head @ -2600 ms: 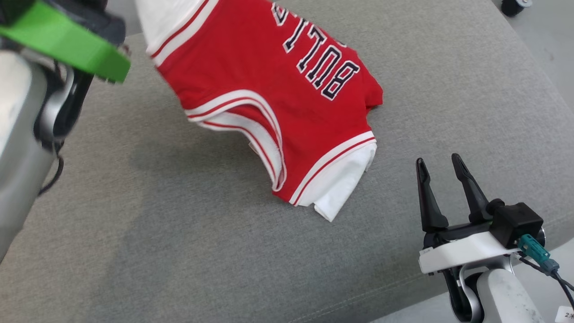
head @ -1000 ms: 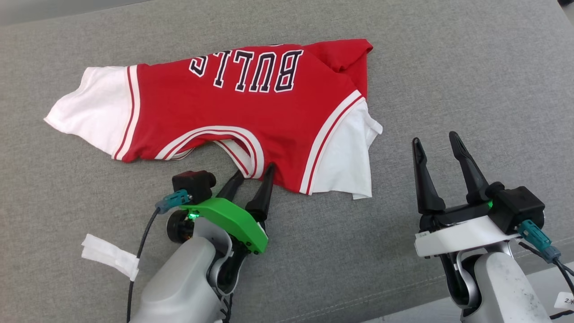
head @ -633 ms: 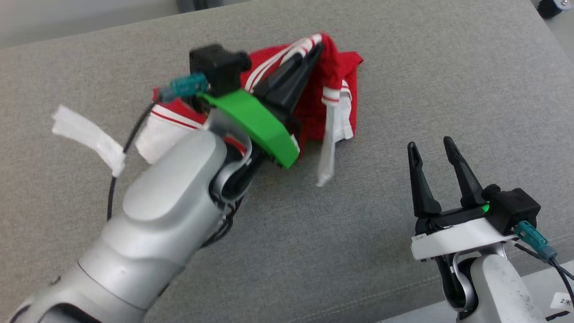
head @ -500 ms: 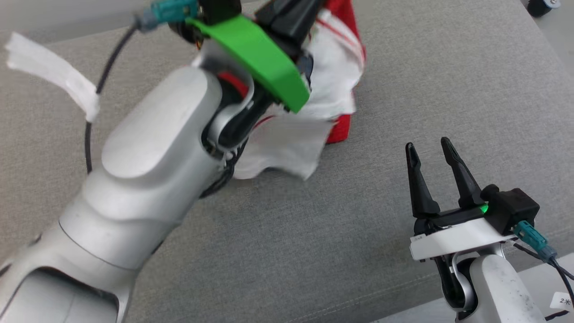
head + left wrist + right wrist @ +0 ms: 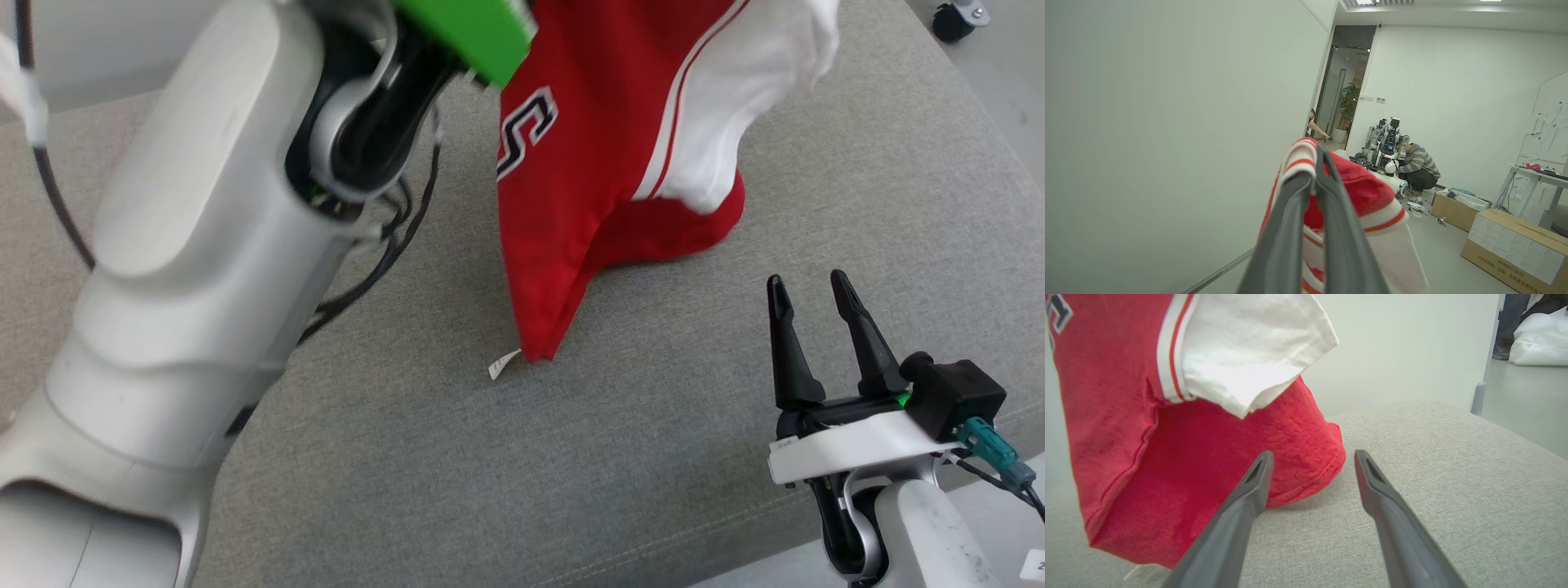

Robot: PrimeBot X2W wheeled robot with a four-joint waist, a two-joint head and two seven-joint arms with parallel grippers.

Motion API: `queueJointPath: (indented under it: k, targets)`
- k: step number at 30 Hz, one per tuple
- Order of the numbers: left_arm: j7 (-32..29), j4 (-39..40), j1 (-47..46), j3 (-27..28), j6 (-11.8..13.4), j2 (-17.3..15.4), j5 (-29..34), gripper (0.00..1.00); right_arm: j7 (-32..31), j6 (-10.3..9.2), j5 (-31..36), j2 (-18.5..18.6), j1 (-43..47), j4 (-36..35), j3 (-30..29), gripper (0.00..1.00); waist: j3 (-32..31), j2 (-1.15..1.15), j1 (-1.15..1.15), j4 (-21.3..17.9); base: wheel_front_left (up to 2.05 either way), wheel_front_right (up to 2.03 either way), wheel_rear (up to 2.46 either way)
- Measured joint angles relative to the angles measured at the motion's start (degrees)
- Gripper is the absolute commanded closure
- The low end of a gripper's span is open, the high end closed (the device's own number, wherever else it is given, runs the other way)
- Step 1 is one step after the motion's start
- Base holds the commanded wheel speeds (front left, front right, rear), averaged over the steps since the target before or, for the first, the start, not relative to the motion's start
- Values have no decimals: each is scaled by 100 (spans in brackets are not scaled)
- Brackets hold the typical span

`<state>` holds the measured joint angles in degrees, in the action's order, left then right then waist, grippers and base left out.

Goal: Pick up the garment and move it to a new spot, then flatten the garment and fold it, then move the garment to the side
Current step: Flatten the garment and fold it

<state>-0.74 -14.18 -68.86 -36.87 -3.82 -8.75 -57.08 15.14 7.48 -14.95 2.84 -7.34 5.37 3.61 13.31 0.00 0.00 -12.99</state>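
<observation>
**Hoisted off flat**

Clamped the left gripper (image 5: pixel 1318 153) on the striped neckline (image 5: pixel 1300 157) and raised the garment (image 5: pixel 588 204) from lying flat to hanging at top centre, with its lowest corner apparently grazing the cushion (image 5: pixel 653 457). Ready for relocating. Left the right gripper (image 5: pixel 808 294), lower right, spread, empty.

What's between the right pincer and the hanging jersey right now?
Nothing but bare grey cushion. In the head view the open right pincer sits short of the red jersey, with only upholstery between its fingertips and the hem.
</observation>
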Motion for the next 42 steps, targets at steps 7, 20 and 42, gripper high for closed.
queueJointPath:
  k: [7,20,42]
  targets:
    - [215,896,2961,347,582,-1200,-621,100,0,0,132,2,177,29,-253,0,-62,0,0,221,0,0,0]
    - [1359,485,5633,1363,985,-1727,-1274,100,0,0,408,1,206,32,-271,0,-215,0,0,705,0,0,0]
    - [1588,487,6169,541,2268,-1247,4849,0,0,0,356,0,235,137,-132,0,-326,0,0,842,0,0,0]
